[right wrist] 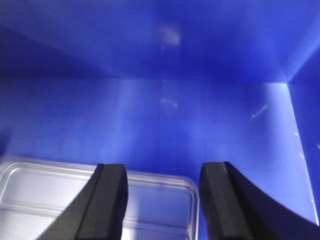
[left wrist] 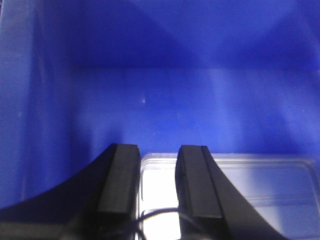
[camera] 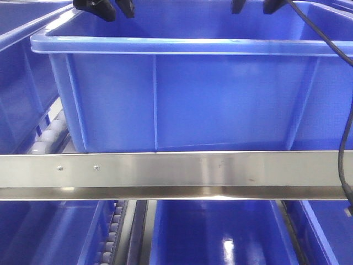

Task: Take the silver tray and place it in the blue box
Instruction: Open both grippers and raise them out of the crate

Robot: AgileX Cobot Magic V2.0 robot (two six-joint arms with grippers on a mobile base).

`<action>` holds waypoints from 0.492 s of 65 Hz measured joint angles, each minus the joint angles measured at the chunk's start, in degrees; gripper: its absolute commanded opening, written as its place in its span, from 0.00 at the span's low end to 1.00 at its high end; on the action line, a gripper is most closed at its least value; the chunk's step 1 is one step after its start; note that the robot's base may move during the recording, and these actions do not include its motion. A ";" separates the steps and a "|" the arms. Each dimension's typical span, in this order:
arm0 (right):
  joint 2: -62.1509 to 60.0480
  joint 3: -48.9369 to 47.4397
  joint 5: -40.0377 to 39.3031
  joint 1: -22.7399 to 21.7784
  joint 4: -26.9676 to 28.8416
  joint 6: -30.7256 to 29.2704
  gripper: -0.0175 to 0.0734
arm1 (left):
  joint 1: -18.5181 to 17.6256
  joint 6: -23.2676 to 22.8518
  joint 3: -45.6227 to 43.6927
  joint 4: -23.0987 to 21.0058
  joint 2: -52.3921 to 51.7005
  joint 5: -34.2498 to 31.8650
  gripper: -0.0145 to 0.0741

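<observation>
While both arms' fingers gape apart, silver tray lies inside blue box.

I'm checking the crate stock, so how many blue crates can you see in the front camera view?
5. The blue box in the centre above the steel rail, one at upper left, and three below the rail: left, centre, right. More may be out of frame.

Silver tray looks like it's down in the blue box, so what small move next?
Probably lift both arms straight up. The silver tray lies on the floor of the blue box, and the left gripper and right gripper look open above it, holding nothing.
</observation>
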 measured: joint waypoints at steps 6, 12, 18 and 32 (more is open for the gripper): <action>0.00 0.00 -0.03 0.00 0.00 0.00 0.37 | 0.00 0.00 0.00 0.00 0.00 0.00 0.06; -0.83 0.00 -0.25 0.00 0.00 0.00 0.25 | 0.00 0.00 0.00 0.00 -0.50 0.00 0.06; -1.41 0.00 -1.19 0.00 -0.11 0.00 0.25 | 0.09 0.00 0.00 1.31 -0.78 -0.85 0.05; -2.52 0.00 -3.35 0.00 -0.45 0.00 0.25 | 0.51 0.00 0.00 2.29 -3.80 -1.33 0.06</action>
